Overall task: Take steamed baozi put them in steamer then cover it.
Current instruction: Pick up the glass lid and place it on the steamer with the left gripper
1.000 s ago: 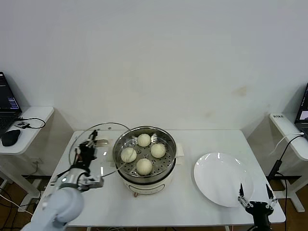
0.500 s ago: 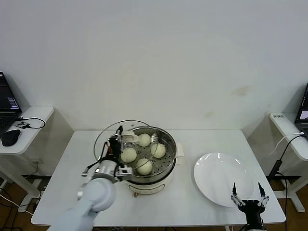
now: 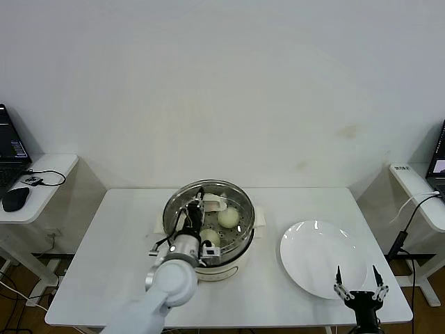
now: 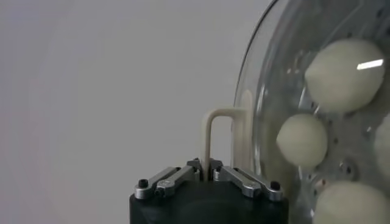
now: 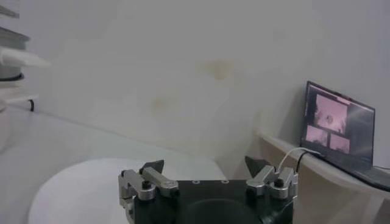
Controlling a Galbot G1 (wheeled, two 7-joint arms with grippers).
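Note:
The steamer, a shiny steel pot on a cream base, stands mid-table. Inside it lie the steamed baozi, cream-white buns; four show through the glass in the left wrist view. A round glass lid hangs over the pot and spans nearly all of its mouth; I cannot tell whether it touches the rim. My left gripper is shut on the lid's cream loop handle, its fingertips pinching one leg of the loop. My right gripper waits open at the table's front right edge.
A flat white plate with nothing on it lies right of the steamer, just behind the right gripper. Side tables flank the work table: the left one holds a laptop and a mouse, the right one another laptop and a cable.
My left gripper has carried the glass lid from the table's left side rightwards, over the steamer. The right gripper shifted slightly at the front edge, then stayed still.

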